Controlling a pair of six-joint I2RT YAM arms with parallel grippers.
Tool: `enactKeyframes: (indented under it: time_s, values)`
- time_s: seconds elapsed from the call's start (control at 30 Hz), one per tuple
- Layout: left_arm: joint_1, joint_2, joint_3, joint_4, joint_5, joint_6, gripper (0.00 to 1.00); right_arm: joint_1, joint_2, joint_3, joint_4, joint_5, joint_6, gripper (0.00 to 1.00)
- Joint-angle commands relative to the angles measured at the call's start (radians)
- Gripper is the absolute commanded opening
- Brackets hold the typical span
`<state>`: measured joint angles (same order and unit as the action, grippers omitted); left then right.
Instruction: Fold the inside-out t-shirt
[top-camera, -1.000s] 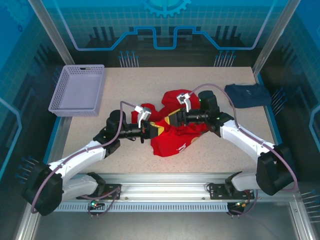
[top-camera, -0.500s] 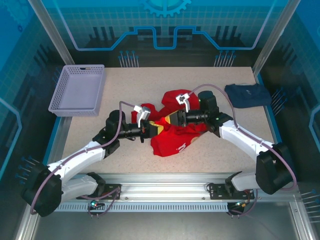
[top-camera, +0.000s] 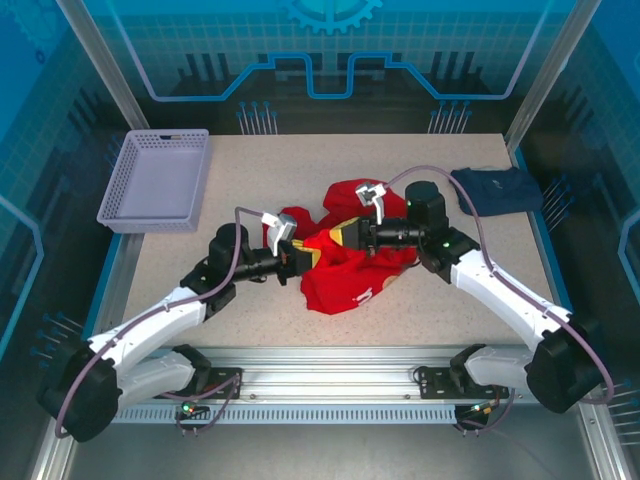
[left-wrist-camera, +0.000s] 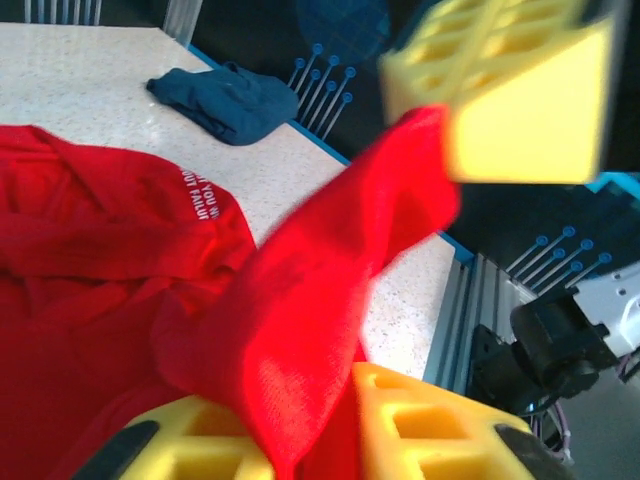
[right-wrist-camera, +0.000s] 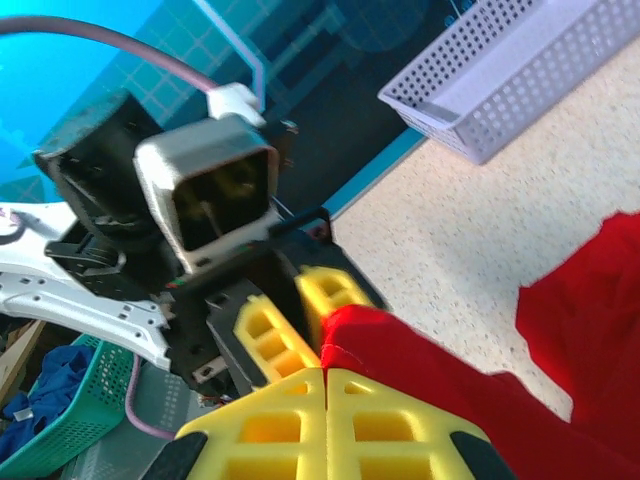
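Scene: two robot arms meet over a red t-shirt (top-camera: 345, 272) on a speckled bench (top-camera: 300, 180), seen from above.
T-shirt: lies crumpled at the centre of the overhead frame, one corner lifted off the bench between the two arms. The rest spreads toward the lower centre, pale print showing near its lower edge.
Right claw (right-wrist-camera: 326, 385): pressed fully together at the bottom of its own wrist camera's frame, with an edge of the red cloth pinched at the tips.
Left claw (left-wrist-camera: 310, 410): yellow fingers (left-wrist-camera: 430, 430) stand a little apart at the bottom of the left wrist frame. A fold of the shirt runs up through the gap toward the other claw's yellow block at upper right. The cloth sits between the fingers, which do not look clamped on it.
Claws together: tip to tip, just beside each other, at the centre of the overhead frame.
Lettering: two lines of white words show on the shirt at left centre of the left wrist frame, only partly readable.
Basket (top-camera: 150, 222): pale lilac mesh, upper left of the overhead frame, well apart from the shirt.
Navy garment (top-camera: 495, 188): bunched at the upper right of the overhead frame, near the bench edge.
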<state>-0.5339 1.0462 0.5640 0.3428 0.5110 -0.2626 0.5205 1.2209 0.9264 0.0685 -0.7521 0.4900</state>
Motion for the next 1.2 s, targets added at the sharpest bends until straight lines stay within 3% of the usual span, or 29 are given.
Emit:
enactKeyframes:
  time_s: [0.0, 0.1, 0.2, 0.4, 0.63, 0.73, 0.83, 0.9, 0.97, 1.07, 1.17]
  values:
    - [0.005, -0.043, -0.015, -0.042, -0.076, 0.038, 0.31, 0.033, -0.014, 0.055, -0.027, 0.029, -0.018, 0.0]
    - [0.002, -0.07, -0.012, -0.079, -0.115, 0.042, 0.46, 0.047, -0.01, 0.075, -0.031, 0.042, -0.018, 0.0]
    - [-0.013, -0.116, -0.021, -0.114, -0.181, 0.053, 0.53, 0.051, 0.001, 0.09, -0.048, 0.055, -0.024, 0.0]
    - [-0.104, -0.174, -0.007, -0.174, -0.297, 0.112, 0.6, 0.051, 0.028, 0.116, -0.085, 0.063, -0.033, 0.0]
    - [-0.161, 0.013, 0.084, -0.155, -0.34, 0.146, 0.64, 0.049, 0.027, 0.117, -0.08, 0.06, -0.03, 0.0]
    - [-0.161, 0.108, 0.125, -0.117, -0.317, 0.152, 0.51, 0.045, 0.012, 0.11, -0.102, 0.071, -0.041, 0.0]
    - [-0.16, 0.164, 0.154, -0.076, -0.22, 0.117, 0.27, 0.026, -0.01, 0.1, -0.134, 0.105, -0.047, 0.0]
    - [-0.154, 0.17, 0.152, -0.037, -0.127, 0.079, 0.13, 0.008, -0.023, 0.111, -0.224, 0.211, -0.052, 0.0]
    - [-0.136, 0.165, 0.134, 0.027, -0.027, 0.016, 0.03, 0.005, -0.027, 0.137, -0.35, 0.399, -0.081, 0.04]
    - [-0.099, 0.157, 0.085, 0.155, 0.094, -0.105, 0.0, 0.007, -0.029, 0.152, -0.452, 0.575, -0.12, 0.16]
    - [-0.06, 0.147, 0.049, 0.244, 0.132, -0.187, 0.0, 0.008, -0.035, 0.159, -0.483, 0.574, -0.169, 0.27]
